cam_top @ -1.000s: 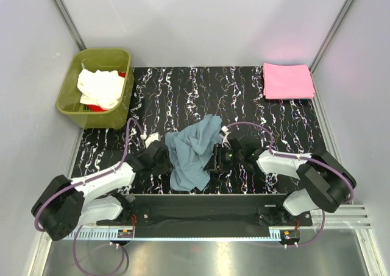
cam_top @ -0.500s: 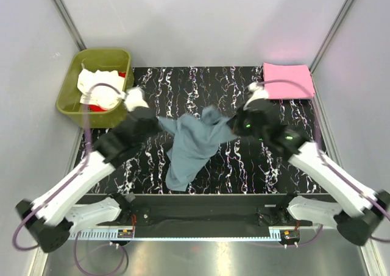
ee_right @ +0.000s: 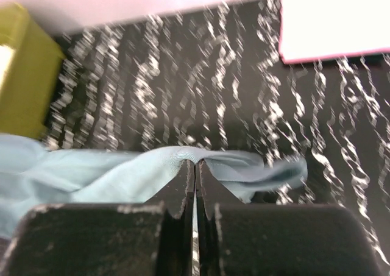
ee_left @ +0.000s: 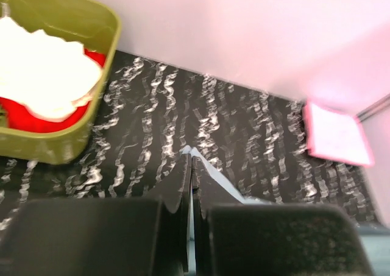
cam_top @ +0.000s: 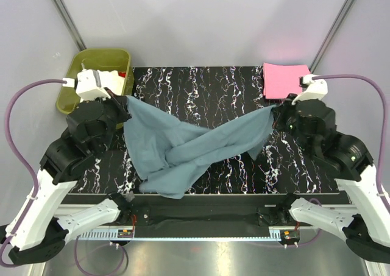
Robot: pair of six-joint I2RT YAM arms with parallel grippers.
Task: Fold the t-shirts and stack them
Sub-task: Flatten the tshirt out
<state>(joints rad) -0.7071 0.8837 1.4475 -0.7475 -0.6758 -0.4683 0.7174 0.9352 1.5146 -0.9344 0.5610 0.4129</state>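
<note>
Blue-grey t-shirt (cam_top: 183, 151): was stretched across the table (cam_top: 213, 87), its middle seemingly sagging onto the top.
Left gripper (ee_left: 191, 163): was clamped tight on its far-left corner, beside the tub (cam_top: 66, 99).
Right gripper (ee_right: 195, 166): was pinched shut on its right edge.
Pink t-shirt (cam_top: 286, 81): lay folded, far right.

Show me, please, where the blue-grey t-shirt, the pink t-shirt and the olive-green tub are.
blue-grey t-shirt (cam_top: 183, 151): top external view, on its bunched middle.
pink t-shirt (cam_top: 286, 81): top external view, centre of the folded square.
olive-green tub (ee_left: 49, 143): left wrist view, on its near wall.
</note>
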